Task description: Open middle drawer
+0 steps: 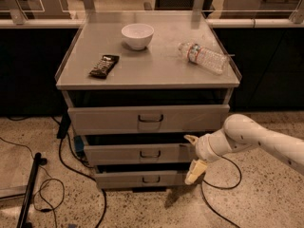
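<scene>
The grey metal cabinet (147,75) has three drawers. The middle drawer (114,154) has a low flat front and a small dark wire handle (150,154) at its centre; its front stands slightly out from the cabinet. My gripper (193,156) is at the right end of that drawer front, to the right of the handle and not on it. Its fingers are spread apart, one fingertip (191,138) above and one finger (195,171) below. The white arm reaches in from the right.
The taller top drawer (104,119) and the lowest drawer (118,179) sit above and below. On the cabinet top are a white bowl (137,35), a dark snack bar (104,65) and a plastic bottle (204,56) on its side. Black cables (61,165) and a black bar (29,189) lie on the floor at left.
</scene>
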You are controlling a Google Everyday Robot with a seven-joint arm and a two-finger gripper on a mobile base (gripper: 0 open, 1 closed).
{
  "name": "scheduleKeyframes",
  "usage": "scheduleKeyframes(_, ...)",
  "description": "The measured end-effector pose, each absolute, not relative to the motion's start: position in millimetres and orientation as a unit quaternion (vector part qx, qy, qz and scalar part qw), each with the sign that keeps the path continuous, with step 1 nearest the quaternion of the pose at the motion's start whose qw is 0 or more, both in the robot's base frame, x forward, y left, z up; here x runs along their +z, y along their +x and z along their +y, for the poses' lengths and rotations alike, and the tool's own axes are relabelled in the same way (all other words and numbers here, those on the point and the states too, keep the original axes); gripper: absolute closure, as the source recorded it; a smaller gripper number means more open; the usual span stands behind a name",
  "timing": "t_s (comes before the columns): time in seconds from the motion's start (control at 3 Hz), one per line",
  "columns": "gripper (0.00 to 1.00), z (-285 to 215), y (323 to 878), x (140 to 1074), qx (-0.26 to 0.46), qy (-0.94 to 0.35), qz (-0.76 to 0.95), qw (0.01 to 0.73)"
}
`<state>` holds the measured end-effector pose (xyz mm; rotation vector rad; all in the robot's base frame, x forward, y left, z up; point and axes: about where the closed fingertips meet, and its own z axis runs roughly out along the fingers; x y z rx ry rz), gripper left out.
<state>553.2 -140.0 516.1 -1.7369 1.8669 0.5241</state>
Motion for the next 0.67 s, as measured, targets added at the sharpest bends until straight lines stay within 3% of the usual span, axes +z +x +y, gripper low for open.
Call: scheduleKeyframes(0.67, 0.0, -134.6, 553.9, 515.4, 0.186, -0.646, 0.688, 0.273)
